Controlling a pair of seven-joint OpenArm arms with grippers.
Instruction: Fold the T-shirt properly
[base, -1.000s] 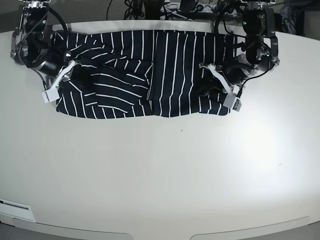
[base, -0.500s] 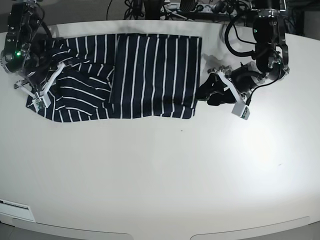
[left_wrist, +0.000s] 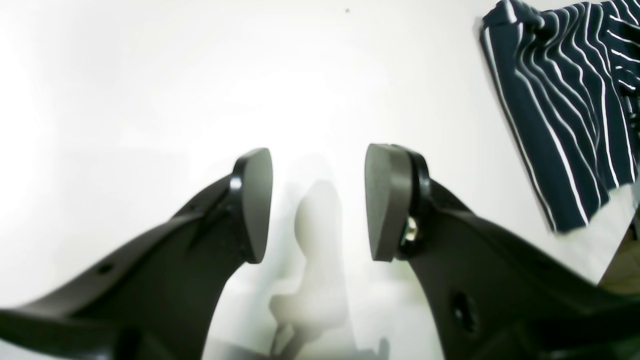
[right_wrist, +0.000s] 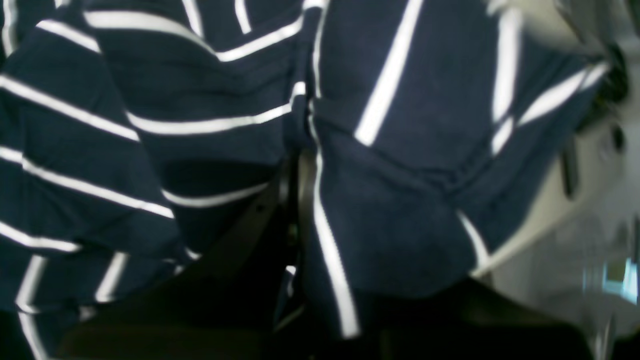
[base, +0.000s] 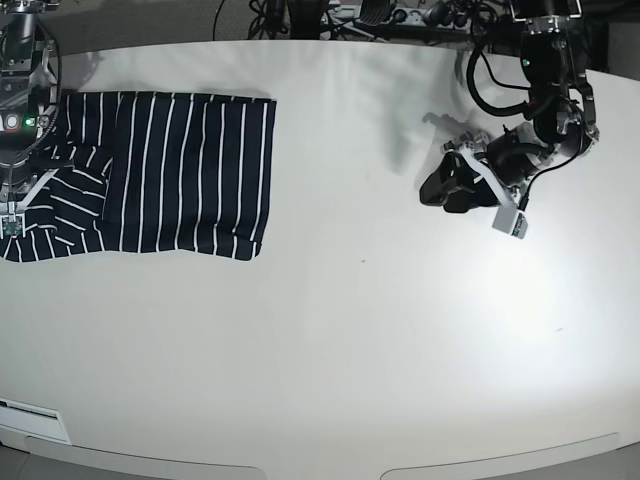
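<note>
Left end effector (left_wrist: 318, 202) half open, empty — right end effector (right_wrist: 300, 190) clamped on T-shirt (base: 190, 170).

I see table (base: 350, 340) bare across middle and near side; T-shirt (base: 190, 170) fills far corner by right gripper (base: 30, 195); left gripper (base: 445, 188) blocks opposite far side; cables beyond far edge.

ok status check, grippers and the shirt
Left gripper open, empty, over bare table. Right gripper shut on T-shirt, partly folded at the table's edge. Nothing in the way.
</note>
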